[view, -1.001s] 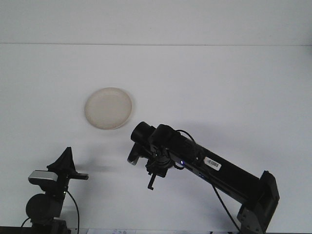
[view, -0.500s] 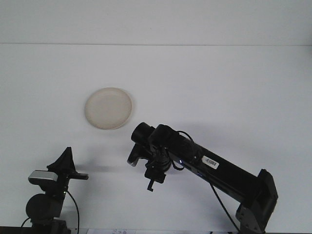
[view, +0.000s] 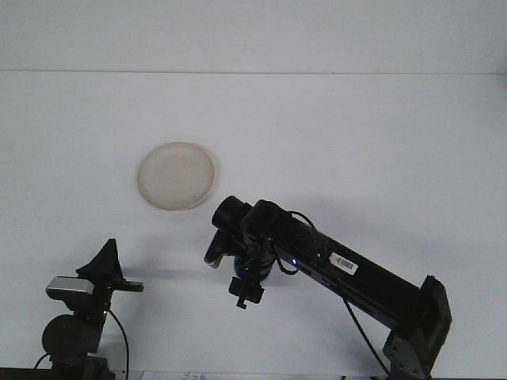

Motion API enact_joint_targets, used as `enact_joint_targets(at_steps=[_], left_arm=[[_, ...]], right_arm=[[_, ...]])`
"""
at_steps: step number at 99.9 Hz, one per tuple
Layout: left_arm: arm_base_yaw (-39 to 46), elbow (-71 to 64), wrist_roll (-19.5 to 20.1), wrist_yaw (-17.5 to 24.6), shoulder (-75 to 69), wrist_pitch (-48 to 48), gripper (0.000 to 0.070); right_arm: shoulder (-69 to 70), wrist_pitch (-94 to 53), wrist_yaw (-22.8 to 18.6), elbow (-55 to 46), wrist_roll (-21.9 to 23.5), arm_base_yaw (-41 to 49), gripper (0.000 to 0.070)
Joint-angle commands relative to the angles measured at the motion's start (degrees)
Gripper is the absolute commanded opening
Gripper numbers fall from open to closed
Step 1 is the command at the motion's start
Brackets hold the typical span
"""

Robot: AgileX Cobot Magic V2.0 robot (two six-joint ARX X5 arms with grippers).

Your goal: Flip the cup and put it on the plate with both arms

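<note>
- White table [view: 380, 142] across nearly the whole frame, meeting a pale wall along a faint line near the top.
- Round cream plate [view: 176, 176] in the upper left of centre, lying flat and bare, well apart from either arm.
- Blue cup partly showing beneath the right wrist; a small pale-and-dark shape [view: 212, 257] just left of the black wrist, too unclear to name.
- Right arm [view: 356, 277] slanting from the lower right corner up toward the centre, its black bulk covering the table beneath.
- Right gripper [view: 245, 291] hanging below the wrist near the centre; fingers too dark and tangled with cables to tell whether spread or pressed together.
- White sticker [view: 344, 263] with a barcode on the right arm's upper side; print too small to read.
- Left gripper [view: 107, 265] in the lower left corner, a dark pointed shape above a grey camera block [view: 70, 288]; finger state impossible to tell.
- Thin black cable [view: 360, 336] trailing under the right arm toward the bottom edge.
</note>
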Motion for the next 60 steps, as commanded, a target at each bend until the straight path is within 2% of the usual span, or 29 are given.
enact_joint_targets(at_steps=[1, 15, 26, 39, 60], left_arm=[[0.0, -1.09, 0.39, 0.02, -0.07, 0.59, 0.0012], [0.0, -1.09, 0.39, 0.02, -0.07, 0.59, 0.0012], [0.0, -1.09, 0.39, 0.02, -0.07, 0.59, 0.0012], [0.0, -1.09, 0.39, 0.02, -0.07, 0.59, 0.0012], [0.0, -1.09, 0.39, 0.02, -0.07, 0.59, 0.0012]], right_arm=[[-0.92, -1.51, -0.9, 3.15, -0.46, 0.24, 0.0434], [-4.55, -1.11, -2.56, 6.8, 0.09, -1.49, 0.0434], [-9.09, 0.61, -0.66, 6.95, 1.73, -5.03, 0.0434], [-14.21, 0.72, 4.94, 6.78, 3.8, -12.0, 0.0434], [-24.35, 6.71, 4.9, 1.57, 3.87, -25.4, 0.0434]])
